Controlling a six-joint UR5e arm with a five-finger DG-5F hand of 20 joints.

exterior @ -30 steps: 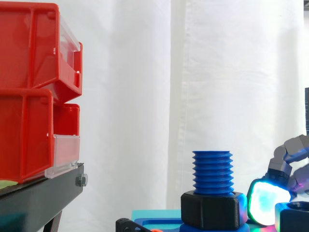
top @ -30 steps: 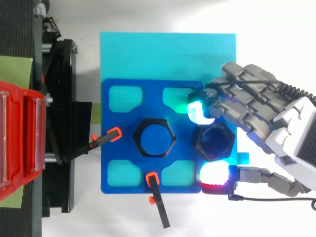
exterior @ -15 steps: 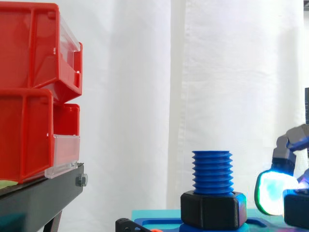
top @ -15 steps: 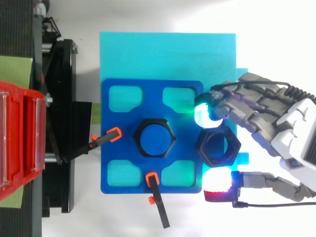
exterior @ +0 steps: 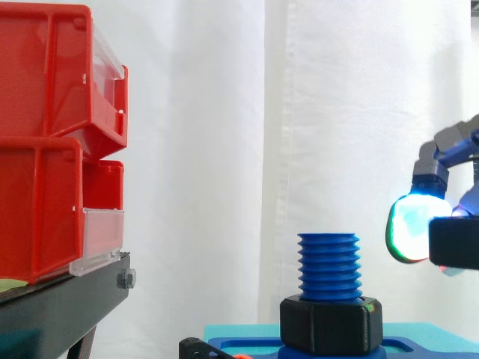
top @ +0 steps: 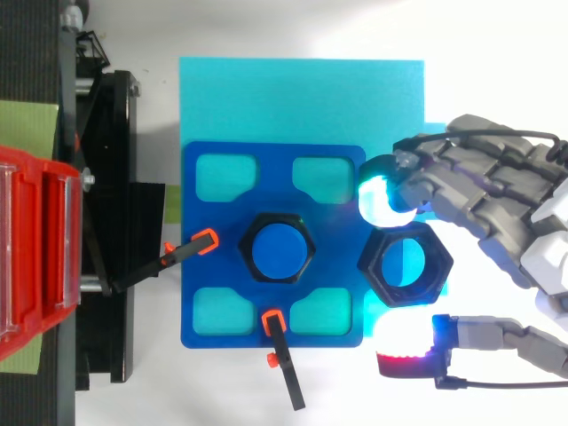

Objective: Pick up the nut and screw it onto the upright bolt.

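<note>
Side view: the hand (exterior: 443,152) comes in from the right, fingers curled, one glowing pad (exterior: 409,229) pressed against the flank of the black nut (exterior: 455,243). The nut is held clear of the blue plate (exterior: 247,345), about level with the top threads of the blue bolt (exterior: 329,266). The bolt stands beyond the fingertips, well apart. A second black nut (exterior: 330,324) sits at the bolt's foot.

Top view: the nut is pinched on opposite flats between a cyan-white fingertip (top: 380,197) and a red-white one (top: 404,342). Its bore is left open — likely so it can drop over the thread. Orange-tipped clamps (top: 206,238) bear on the plate, presumably to stop it shifting under torque.
</note>
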